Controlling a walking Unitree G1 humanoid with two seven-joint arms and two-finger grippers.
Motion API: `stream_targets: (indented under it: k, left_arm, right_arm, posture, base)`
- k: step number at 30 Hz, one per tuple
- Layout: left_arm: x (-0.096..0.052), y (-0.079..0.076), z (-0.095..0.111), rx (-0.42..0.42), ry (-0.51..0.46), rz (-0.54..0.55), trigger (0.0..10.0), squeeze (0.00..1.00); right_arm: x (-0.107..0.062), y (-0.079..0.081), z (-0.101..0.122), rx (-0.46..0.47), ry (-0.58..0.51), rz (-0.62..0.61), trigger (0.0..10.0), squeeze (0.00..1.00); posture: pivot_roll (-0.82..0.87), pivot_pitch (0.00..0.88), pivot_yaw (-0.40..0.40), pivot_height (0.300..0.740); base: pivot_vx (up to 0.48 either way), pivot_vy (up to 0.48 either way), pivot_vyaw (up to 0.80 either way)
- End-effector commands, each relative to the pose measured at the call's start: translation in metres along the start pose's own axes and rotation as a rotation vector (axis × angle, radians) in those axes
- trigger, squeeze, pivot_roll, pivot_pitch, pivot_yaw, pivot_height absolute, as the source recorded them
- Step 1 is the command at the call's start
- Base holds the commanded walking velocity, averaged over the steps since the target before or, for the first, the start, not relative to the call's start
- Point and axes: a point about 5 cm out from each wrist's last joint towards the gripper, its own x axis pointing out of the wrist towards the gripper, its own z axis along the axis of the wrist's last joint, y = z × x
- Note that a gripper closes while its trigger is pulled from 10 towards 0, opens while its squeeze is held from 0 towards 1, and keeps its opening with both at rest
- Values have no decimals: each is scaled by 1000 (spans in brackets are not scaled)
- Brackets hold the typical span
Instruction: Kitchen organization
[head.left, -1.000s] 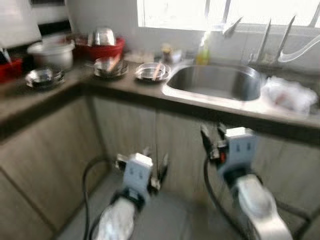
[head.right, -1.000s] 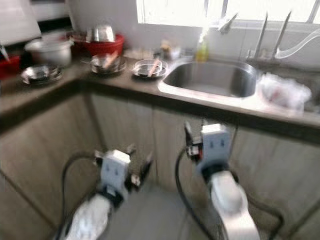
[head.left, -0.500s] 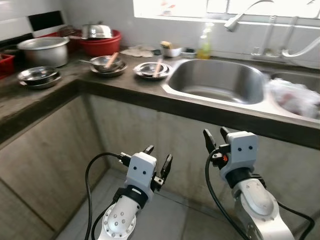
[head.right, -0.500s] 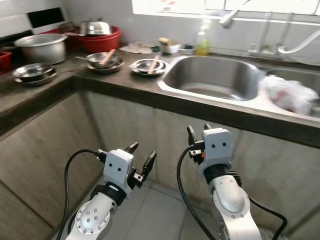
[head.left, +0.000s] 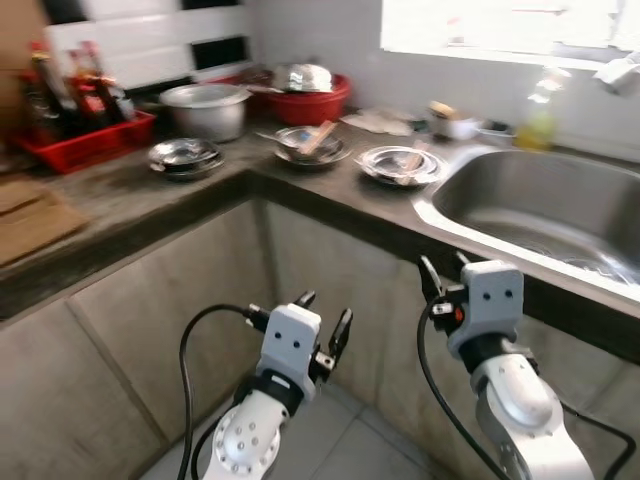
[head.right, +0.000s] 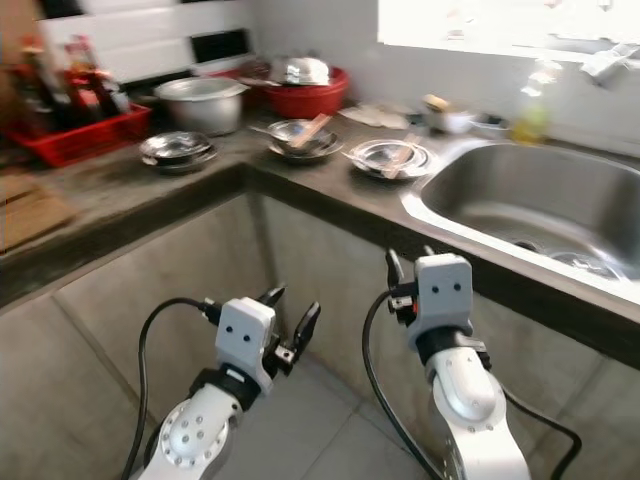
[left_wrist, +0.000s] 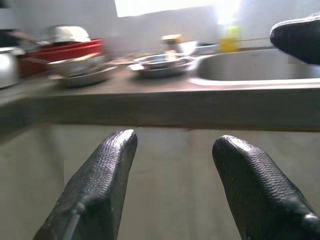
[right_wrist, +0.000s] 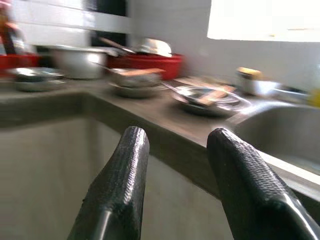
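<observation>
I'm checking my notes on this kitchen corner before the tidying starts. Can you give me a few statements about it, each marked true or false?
1. Both grippers, left gripper and right gripper, hang open in front of the counter, holding nothing. True.
2. The sink is full of plates. False: no plates lie in it.
3. A red bowl stands beside the metal pot. True.
4. The red tray holds steel plates. False: it holds bottles.
</observation>
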Motion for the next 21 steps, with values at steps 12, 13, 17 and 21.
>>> stream_targets:
  k: [12,13,17,21]
  left_arm:
    - [-1,6,0,14,-2,17,10000,0]
    - [-1,6,0,15,-3,17,10000,0]
    - [-1,6,0,17,-3,18,10000,0]
    - [0,6,0,17,-3,16,10000,0]
  right_arm:
    - [3,6,5,-13,-30,39,10000,0]
    - [3,7,5,-13,-31,43,10000,0]
    - [4,8,5,-14,-36,47,10000,0]
    - [5,7,6,-13,-42,46,10000,0]
  posture:
    - [73,0,-24,740]
    - [74,0,-25,740]
    - [74,0,-24,740]
    - [72,0,-24,740]
  base:
    - [342,0,266]
    - [337,0,800]
    - [340,0,798]
    - [339,0,798]
